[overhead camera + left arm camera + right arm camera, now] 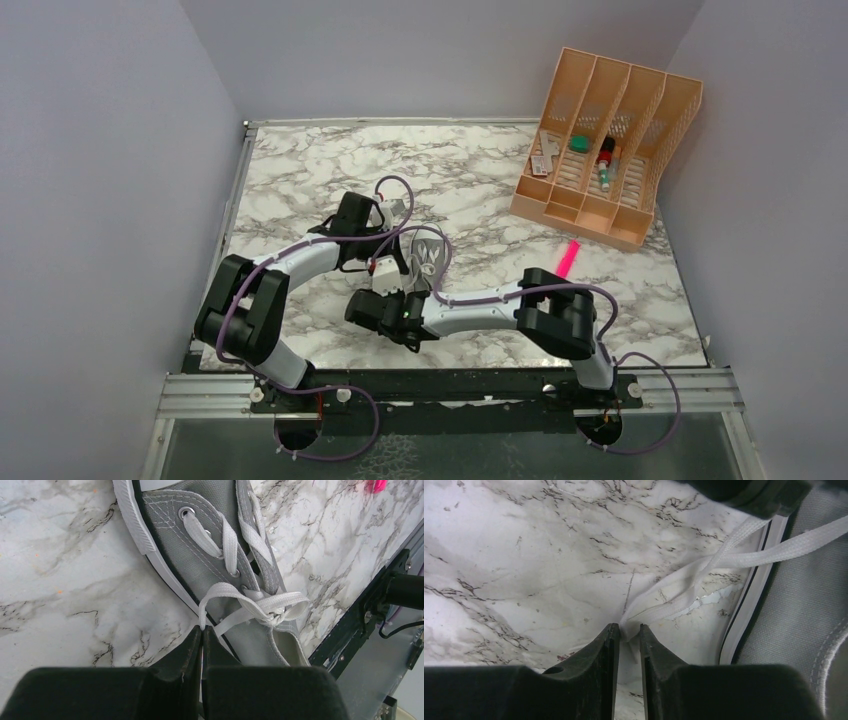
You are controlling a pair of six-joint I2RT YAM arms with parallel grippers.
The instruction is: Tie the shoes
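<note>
Shoe (200, 565) lies on marble table (470, 190) near middle, between both arms, partly hidden by them in top view. In left wrist view, long axis runs diagonally: toe toward top edge, heel opening toward lower right. Laces (250, 602) crossed up front, loose knot near top eyelets. Left gripper (202, 630) pinched tight on lace loop just beside sole rim. Right gripper (626, 630) narrow, folded lace caught between tips, strand stretching back to shoe at right.

shoe (428, 262) on the table (300, 170), centre, rack (680, 110) at far right corner, small stick (568, 258) before it
</note>
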